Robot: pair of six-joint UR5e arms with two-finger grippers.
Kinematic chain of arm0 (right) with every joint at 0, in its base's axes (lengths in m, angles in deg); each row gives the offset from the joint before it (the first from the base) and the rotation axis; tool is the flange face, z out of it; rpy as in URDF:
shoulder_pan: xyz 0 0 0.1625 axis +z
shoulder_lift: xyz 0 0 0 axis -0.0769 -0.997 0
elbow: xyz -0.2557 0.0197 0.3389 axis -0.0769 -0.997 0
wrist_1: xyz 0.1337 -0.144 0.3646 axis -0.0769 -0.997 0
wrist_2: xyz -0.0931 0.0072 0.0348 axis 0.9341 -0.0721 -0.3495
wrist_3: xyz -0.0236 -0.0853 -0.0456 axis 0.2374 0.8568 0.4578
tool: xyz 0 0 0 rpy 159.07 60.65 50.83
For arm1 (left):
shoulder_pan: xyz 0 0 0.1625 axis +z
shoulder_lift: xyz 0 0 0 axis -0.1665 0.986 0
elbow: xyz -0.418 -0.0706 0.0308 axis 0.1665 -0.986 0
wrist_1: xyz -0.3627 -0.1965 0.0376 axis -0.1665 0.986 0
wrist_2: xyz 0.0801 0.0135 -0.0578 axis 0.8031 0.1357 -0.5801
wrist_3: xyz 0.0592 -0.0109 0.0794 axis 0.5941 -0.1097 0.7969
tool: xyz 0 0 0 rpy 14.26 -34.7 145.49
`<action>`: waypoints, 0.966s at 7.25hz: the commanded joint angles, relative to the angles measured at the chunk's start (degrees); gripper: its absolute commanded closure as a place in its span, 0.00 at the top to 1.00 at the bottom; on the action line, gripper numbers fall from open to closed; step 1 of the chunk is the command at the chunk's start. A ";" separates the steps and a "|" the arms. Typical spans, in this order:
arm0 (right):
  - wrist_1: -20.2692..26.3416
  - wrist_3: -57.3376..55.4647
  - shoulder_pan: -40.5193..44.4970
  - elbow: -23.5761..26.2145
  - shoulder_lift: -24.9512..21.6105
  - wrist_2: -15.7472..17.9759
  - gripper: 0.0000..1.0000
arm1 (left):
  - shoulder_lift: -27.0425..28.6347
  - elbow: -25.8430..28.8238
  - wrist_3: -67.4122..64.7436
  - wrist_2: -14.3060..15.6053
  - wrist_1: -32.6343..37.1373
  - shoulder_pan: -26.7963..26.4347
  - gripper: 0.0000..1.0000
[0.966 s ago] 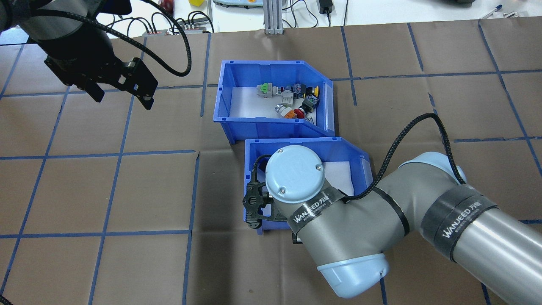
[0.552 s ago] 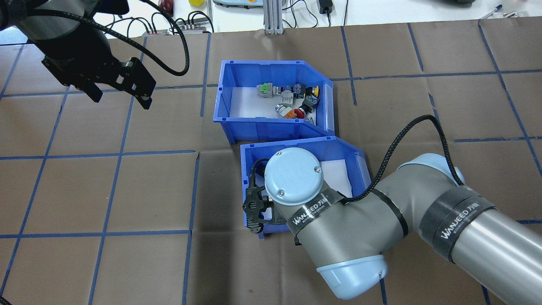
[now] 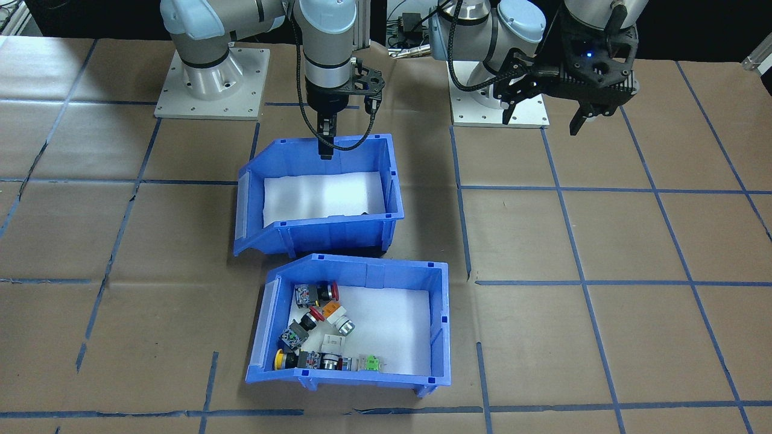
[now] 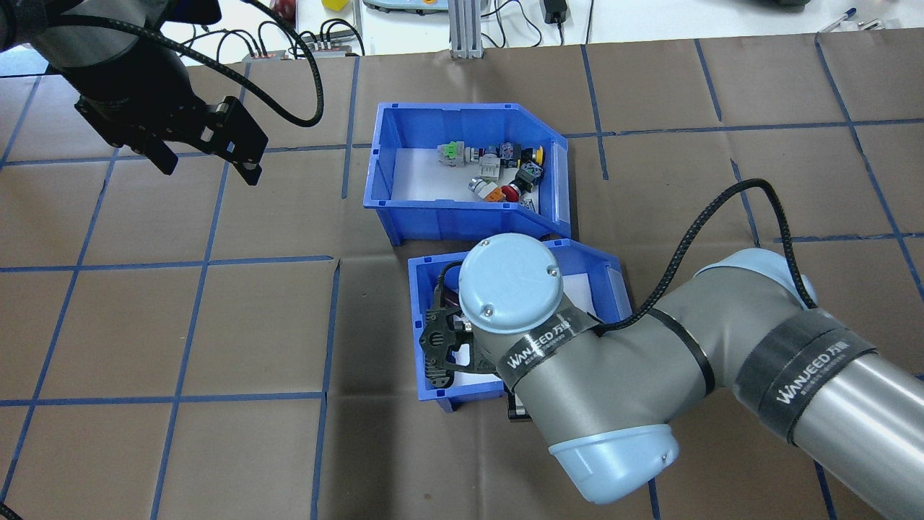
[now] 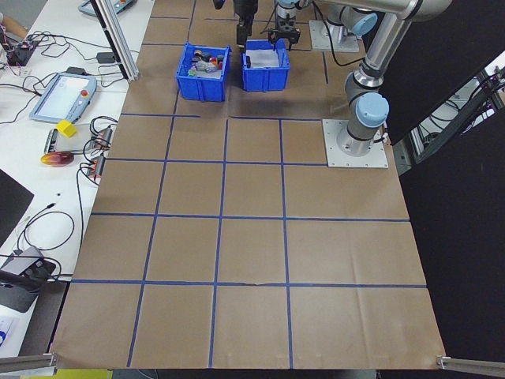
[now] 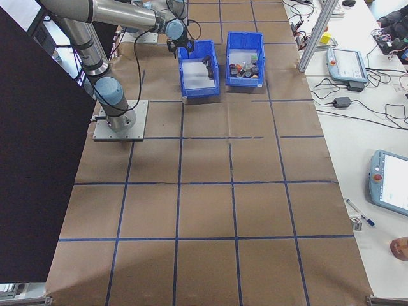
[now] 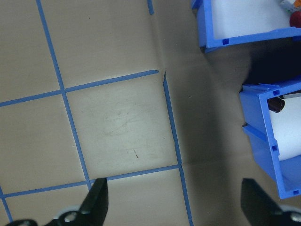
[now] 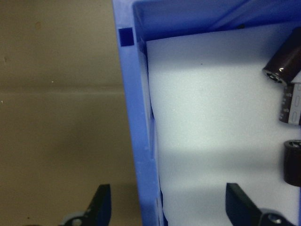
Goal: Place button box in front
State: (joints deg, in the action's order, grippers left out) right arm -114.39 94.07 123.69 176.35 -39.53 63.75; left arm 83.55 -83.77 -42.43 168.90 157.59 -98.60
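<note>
Worktop (image 4: 216, 325) paper is creased under both bins, so a dragged bin may snag and tip. Right arm reaches over the second blue bin (image 3: 386, 175), its right gripper (image 8: 164, 207) with jaws apart straddling that bin's wall, which it has just let go of; a shallow bite could let it twist into its neighbour. The button box (image 4: 390, 166) sits on the far side from the robot, touching or nearly touching that bin, switches loose inside. Left gripper (image 4: 206, 155) hangs spread wide and empty, well apart.
</note>
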 commanded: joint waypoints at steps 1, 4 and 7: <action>9.32 -0.59 -5.51 -7.19 -1.19 -0.18 1.00 | 0.79 -0.05 0.18 0.03 -0.08 -0.02 0.99; 8.48 -11.07 -15.45 -11.45 -1.36 -0.45 1.00 | 1.15 -0.14 0.00 0.03 -0.25 -0.02 0.99; 11.00 -36.11 -23.62 -17.50 -0.57 -3.61 1.00 | 1.59 -0.67 -0.96 -0.06 -0.60 -0.02 0.99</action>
State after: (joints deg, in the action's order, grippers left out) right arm -104.90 68.09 103.70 161.30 -40.46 60.87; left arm 85.02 -84.32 -43.14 168.85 157.13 -98.62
